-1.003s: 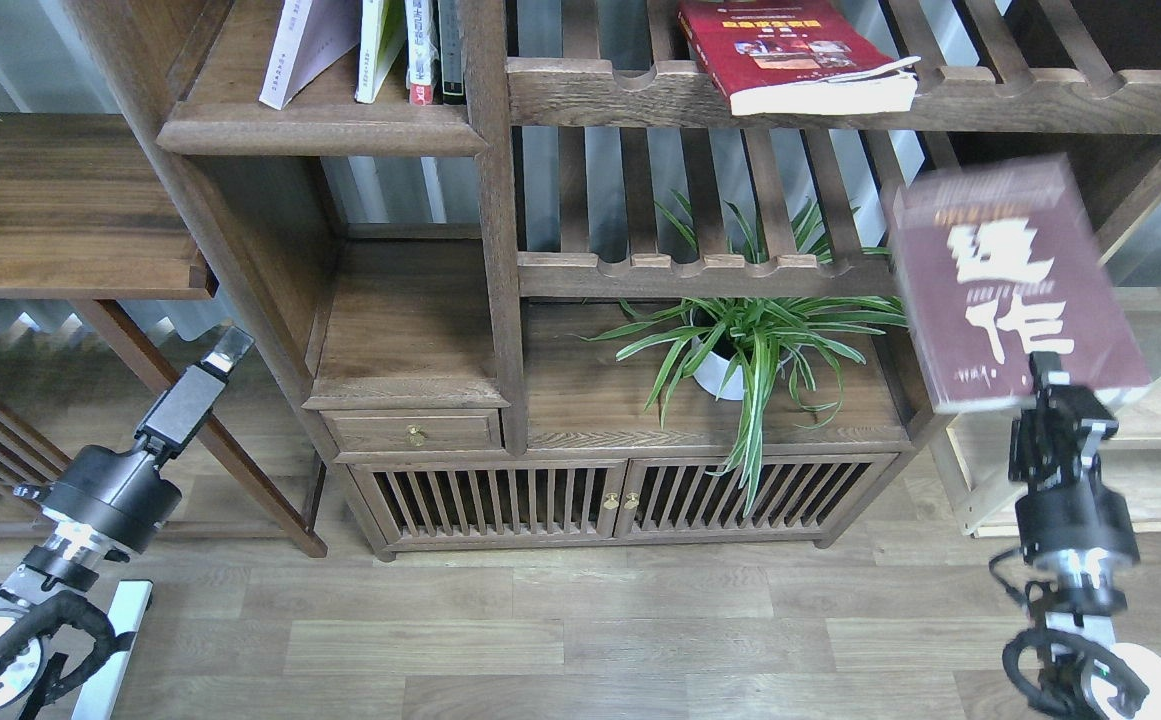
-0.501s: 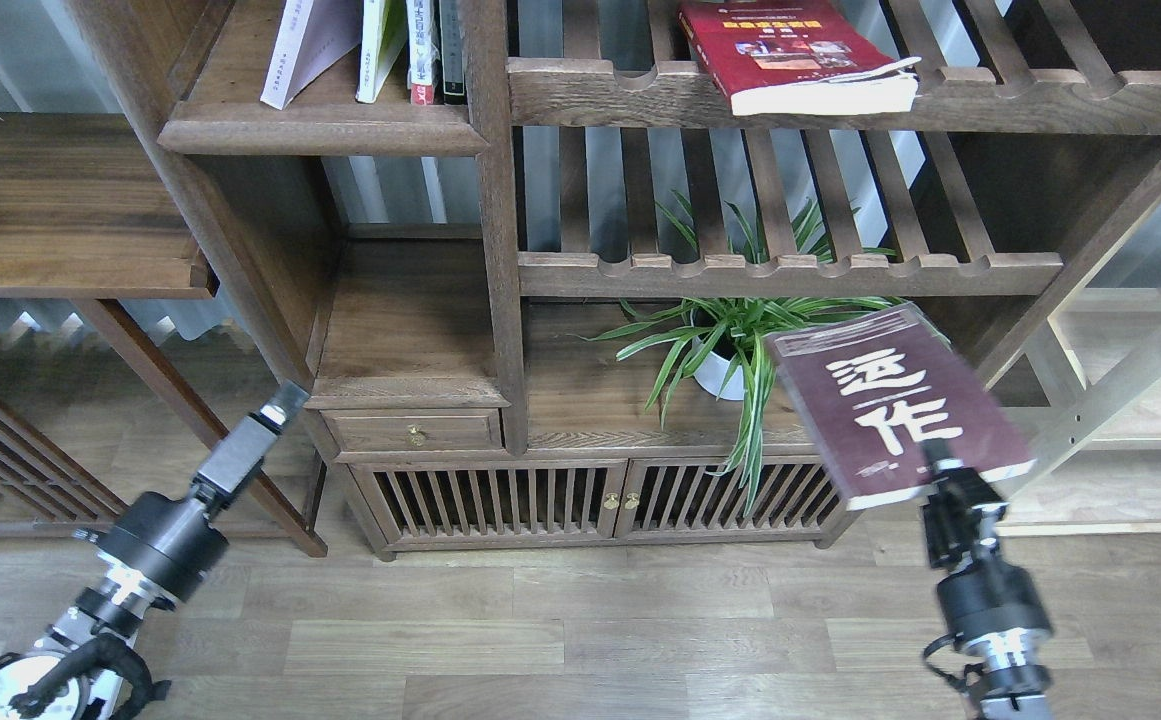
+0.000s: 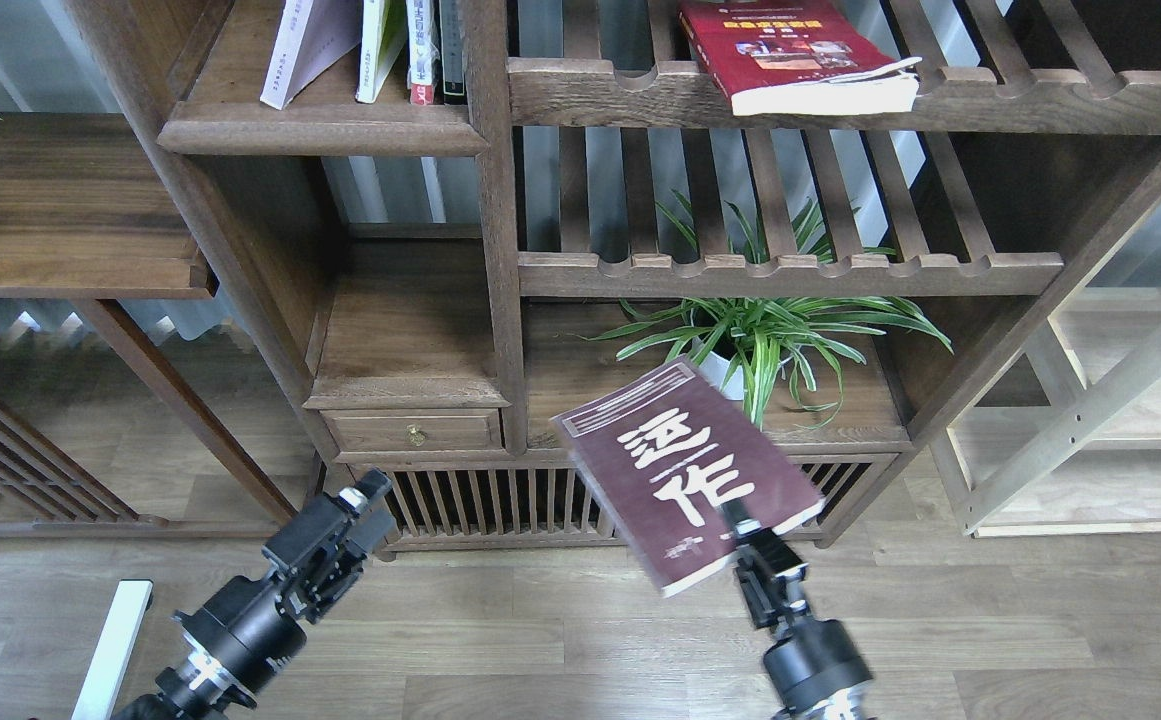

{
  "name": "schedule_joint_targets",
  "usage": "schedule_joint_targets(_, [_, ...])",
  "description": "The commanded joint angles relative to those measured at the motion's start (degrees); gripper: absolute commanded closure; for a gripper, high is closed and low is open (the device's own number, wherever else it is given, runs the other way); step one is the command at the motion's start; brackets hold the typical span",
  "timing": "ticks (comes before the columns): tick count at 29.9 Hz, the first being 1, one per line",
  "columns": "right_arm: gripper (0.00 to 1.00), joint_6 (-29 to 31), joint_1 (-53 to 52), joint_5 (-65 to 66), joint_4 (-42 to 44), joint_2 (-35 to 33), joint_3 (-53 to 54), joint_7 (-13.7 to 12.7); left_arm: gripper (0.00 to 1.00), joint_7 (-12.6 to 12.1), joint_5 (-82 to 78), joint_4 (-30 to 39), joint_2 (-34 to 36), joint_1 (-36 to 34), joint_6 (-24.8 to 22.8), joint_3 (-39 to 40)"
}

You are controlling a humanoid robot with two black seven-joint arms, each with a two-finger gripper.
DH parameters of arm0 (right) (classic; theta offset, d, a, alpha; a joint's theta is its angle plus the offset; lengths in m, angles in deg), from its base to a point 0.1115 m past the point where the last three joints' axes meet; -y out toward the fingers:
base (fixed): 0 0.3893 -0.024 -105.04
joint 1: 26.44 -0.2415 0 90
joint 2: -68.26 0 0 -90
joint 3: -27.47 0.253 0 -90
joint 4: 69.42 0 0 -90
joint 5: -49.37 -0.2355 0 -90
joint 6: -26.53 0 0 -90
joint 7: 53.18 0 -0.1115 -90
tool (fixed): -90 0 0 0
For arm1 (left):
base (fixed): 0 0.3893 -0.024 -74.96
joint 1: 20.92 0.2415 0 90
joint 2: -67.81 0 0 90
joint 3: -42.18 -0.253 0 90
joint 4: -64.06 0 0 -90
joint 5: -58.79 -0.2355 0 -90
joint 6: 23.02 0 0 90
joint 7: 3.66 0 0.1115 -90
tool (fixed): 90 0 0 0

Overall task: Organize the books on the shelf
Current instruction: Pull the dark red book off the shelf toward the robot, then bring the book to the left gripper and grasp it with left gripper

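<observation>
My right gripper (image 3: 740, 522) is shut on the lower edge of the large maroon-brown book (image 3: 680, 465) with cream Chinese characters. It holds the book tilted in the air, in front of the low cabinet doors. My left gripper (image 3: 368, 497) is low at the left of the cabinet, dark and seen end-on, with nothing visibly in it. The shelf (image 3: 320, 130) is the dark solid board at upper left. A pale lavender-white book (image 3: 305, 45) leans on it beside several upright books. The red book (image 3: 790, 50) with a yellow band lies flat on the slatted rack at upper right.
A spider plant in a white pot (image 3: 755, 340) stands on the cabinet top (image 3: 590, 400), just behind the held book. A small drawer (image 3: 415, 432) is near the left gripper. A pale wood frame (image 3: 1090, 400) stands at right, a dark side table (image 3: 60, 200) at left.
My right gripper has swung the maroon book down and far to the left, from the right side to the cabinet front. My left gripper has moved right and lower.
</observation>
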Motion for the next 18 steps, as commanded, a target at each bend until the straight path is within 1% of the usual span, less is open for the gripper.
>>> schedule_joint_targets(1, [0.85, 0.0, 0.0, 1.6, 0.1, 3.1, -1.5, -0.1, 0.16, -0.7, 1.4, -0.3, -0.1, 0.7, 0.0, -2.0])
schedule_joint_targets(3, [0.85, 0.0, 0.0, 2.3, 0.2, 4.6, -2.6, -0.1, 0.16, -1.4, 3.2, -0.8, 0.0, 0.5, 0.0, -3.9])
schedule_joint_targets(8, [0.85, 0.0, -0.2, 4.4, 0.4, 7.8, -4.6, -0.1, 0.17, -1.5, 8.2, -0.8, 0.0, 0.4, 0.0, -5.6])
schedule_joint_targets(18, [0.85, 0.0, 0.5, 7.2, 0.4, 7.8, -8.9, -0.2, 0.18, -1.4, 11.0, -0.9, 0.1, 0.6, 0.0, -7.3])
